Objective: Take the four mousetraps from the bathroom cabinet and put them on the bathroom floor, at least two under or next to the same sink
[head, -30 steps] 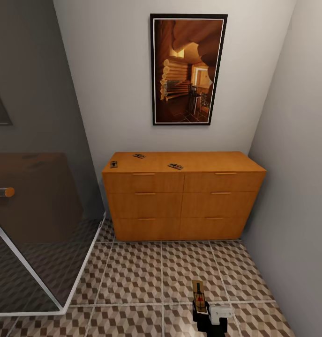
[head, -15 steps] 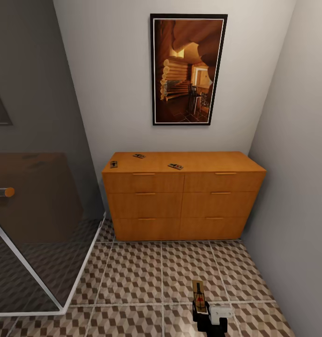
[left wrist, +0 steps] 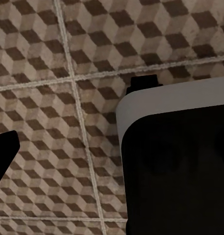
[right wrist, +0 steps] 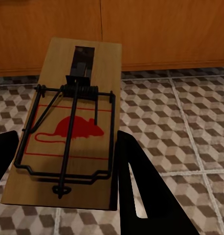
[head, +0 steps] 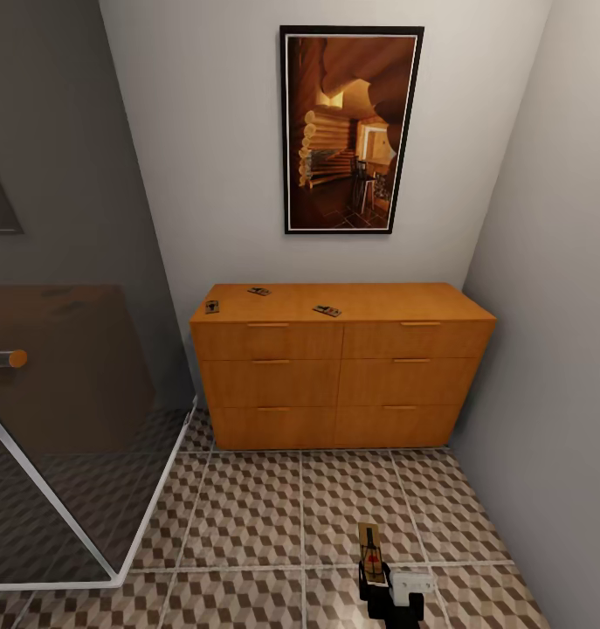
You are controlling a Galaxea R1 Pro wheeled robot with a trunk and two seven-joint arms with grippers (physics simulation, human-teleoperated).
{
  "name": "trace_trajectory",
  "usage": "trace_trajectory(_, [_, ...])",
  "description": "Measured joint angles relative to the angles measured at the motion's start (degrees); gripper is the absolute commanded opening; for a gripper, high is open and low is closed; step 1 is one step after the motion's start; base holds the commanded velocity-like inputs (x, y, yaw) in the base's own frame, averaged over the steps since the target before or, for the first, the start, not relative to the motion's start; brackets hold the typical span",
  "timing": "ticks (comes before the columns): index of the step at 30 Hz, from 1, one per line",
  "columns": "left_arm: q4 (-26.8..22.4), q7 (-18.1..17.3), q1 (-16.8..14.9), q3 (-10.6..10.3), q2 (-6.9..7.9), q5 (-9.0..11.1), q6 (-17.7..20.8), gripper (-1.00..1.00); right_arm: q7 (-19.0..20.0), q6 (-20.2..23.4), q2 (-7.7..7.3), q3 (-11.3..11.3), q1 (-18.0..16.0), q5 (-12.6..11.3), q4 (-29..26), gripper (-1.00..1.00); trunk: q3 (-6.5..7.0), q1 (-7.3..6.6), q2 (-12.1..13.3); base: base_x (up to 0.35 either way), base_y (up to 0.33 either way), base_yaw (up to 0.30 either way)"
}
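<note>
The orange-brown cabinet (head: 343, 376) stands against the far wall with three mousetraps on its flat top: one at the left edge (head: 212, 307), one further back (head: 259, 291) and one near the middle (head: 327, 310). Low at the front, my right gripper (head: 375, 578) is shut on another mousetrap (head: 370, 549), held above the cube-patterned bathroom floor (head: 247, 515). The right wrist view shows that mousetrap (right wrist: 73, 132) flat between the black fingers (right wrist: 136, 191), red mouse mark up, with the gripper (right wrist: 68, 166) facing the cabinet (right wrist: 156, 34). My left gripper (left wrist: 68, 147) hangs open over the bathroom floor (left wrist: 58, 63).
A glass shower enclosure (head: 72, 419) with a white frame fills the left side. A framed picture (head: 352, 131) hangs above the cabinet. A grey wall (head: 553, 349) closes the right. A white and black robot part (left wrist: 175, 156) sits close to the left wrist camera.
</note>
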Motion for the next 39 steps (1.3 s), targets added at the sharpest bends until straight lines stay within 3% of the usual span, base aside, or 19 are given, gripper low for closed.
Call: trace_trajectory(39, [0.0, 0.0, 0.0, 0.0, 0.0, 0.02, 0.0, 1.0, 0.0, 0.0, 0.0, 0.0, 0.0, -0.01, 0.0, -1.0, 0.0, 0.0, 0.0, 0.0, 0.0, 0.0])
